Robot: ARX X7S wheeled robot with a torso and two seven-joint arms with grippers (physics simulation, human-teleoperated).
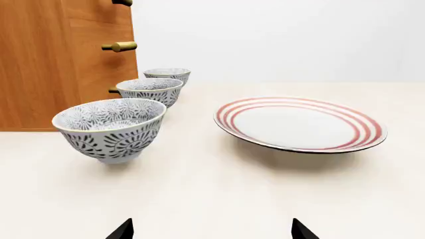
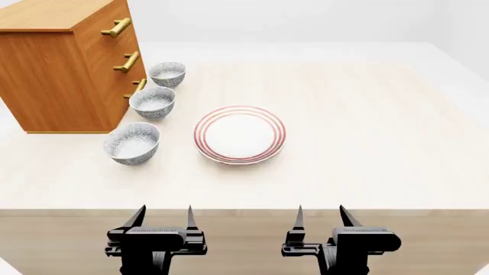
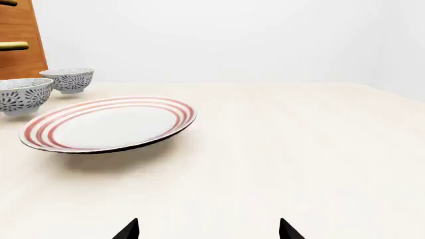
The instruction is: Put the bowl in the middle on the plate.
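Three grey-and-white patterned bowls stand in a row beside the wooden drawer unit. The middle bowl (image 2: 153, 102) (image 1: 151, 90) sits between the near bowl (image 2: 133, 143) (image 1: 111, 129) and the far bowl (image 2: 167, 74) (image 1: 167, 76). To their right lies the plate (image 2: 240, 134) (image 1: 300, 124) (image 3: 109, 124), white with red rings, with nothing on it. My left gripper (image 2: 164, 216) (image 1: 211, 231) hangs open at the table's near edge, well short of the bowls. My right gripper (image 2: 321, 216) (image 3: 208, 230) is open too, near the same edge, with nothing between its fingers.
A wooden drawer unit (image 2: 65, 63) with brass handles (image 2: 127, 61) stands at the table's back left, close behind the bowls. The pale tabletop (image 2: 367, 126) stretches right of the plate. Its front edge (image 2: 244, 209) runs just ahead of both grippers.
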